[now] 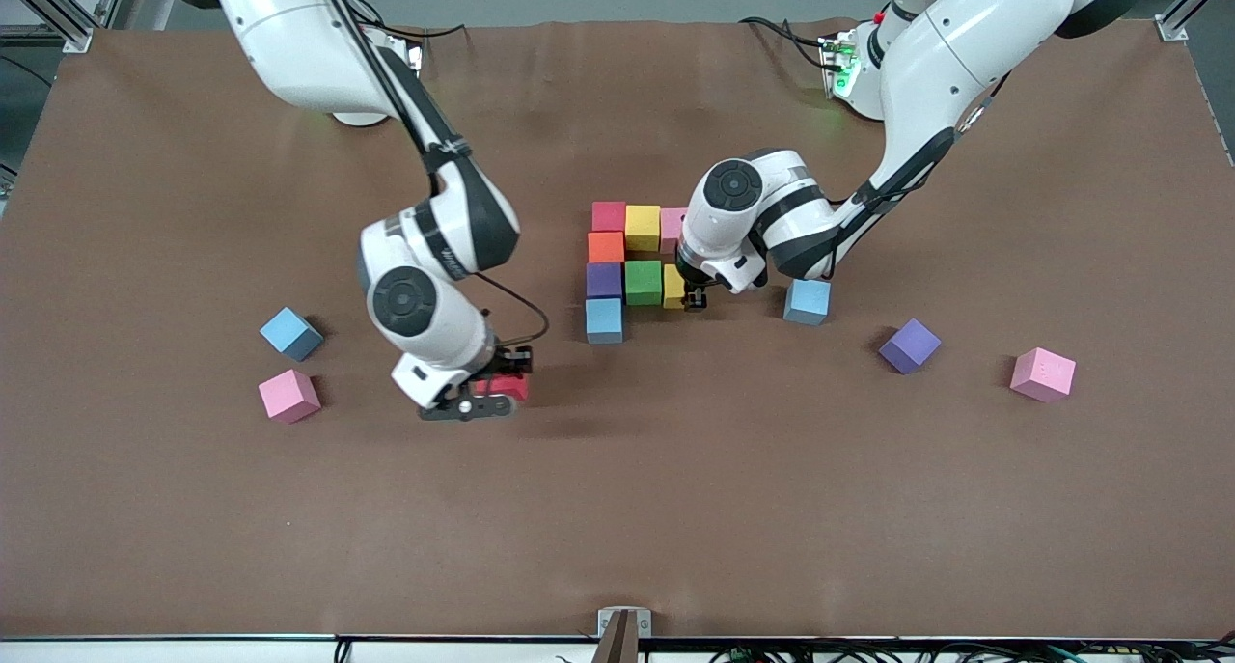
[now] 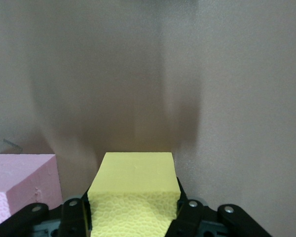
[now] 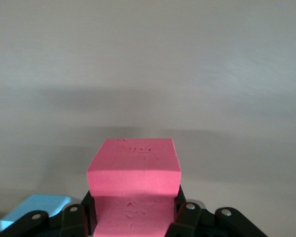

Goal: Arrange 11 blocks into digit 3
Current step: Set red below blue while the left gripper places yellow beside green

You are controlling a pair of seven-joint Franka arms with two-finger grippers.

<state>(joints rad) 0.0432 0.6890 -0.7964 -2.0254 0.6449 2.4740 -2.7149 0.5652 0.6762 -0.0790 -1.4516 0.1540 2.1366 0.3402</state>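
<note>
Blocks already make up part of the digit 3 (image 1: 632, 262) at the middle of the table: a red, yellow and pink row farthest from the front camera, then orange, then a purple and green row, then a light blue cube (image 1: 604, 319) nearest the camera.

My left gripper (image 1: 694, 299) is clenched on a yellow block (image 2: 134, 195) — its fingers (image 2: 187, 210) press both sides — and holds it right beside the green block (image 1: 644, 282), which I judge is the slot that finishes the middle arm. I keep my hold there because the cube has to sit flush with its neighbour before I let go.

My right gripper (image 1: 482, 398) is clamped on a red block (image 3: 134, 190), raised over the bare table toward the right arm's end — well apart from the figure, so that it stays out of my left arm's way. That cube looks meant for the spine, next to the light blue one.

Loose cubes lie scattered: a light blue (image 1: 289, 333) and a pink (image 1: 288, 396) near my right gripper, and another light blue (image 1: 808, 301), a purple (image 1: 909, 345) and a pink (image 1: 1042, 373) toward the left arm's end.
</note>
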